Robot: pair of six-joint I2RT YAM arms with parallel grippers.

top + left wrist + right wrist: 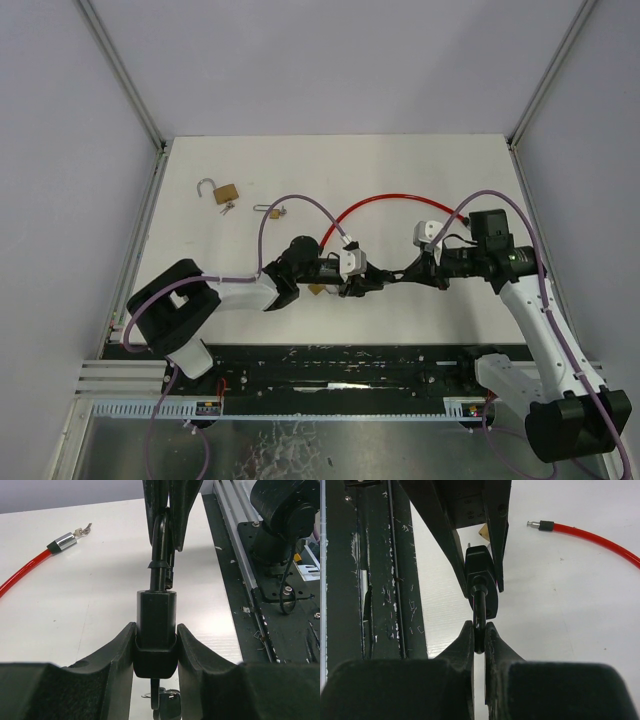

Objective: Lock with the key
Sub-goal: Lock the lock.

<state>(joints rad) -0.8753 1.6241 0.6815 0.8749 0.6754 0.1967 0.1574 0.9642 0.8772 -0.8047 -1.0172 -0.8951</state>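
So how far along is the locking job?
Done: the black block-shaped lock is clamped in the left gripper, with the thin black key seemingly in it. In hand: the right gripper pinches the lock's shackle. Left: the turn; the red cable lies apart, unattached.

Bright even light, faint shadows, foreground soft

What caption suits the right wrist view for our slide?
Right gripper pinches the shackle of the black lock held by the left gripper.
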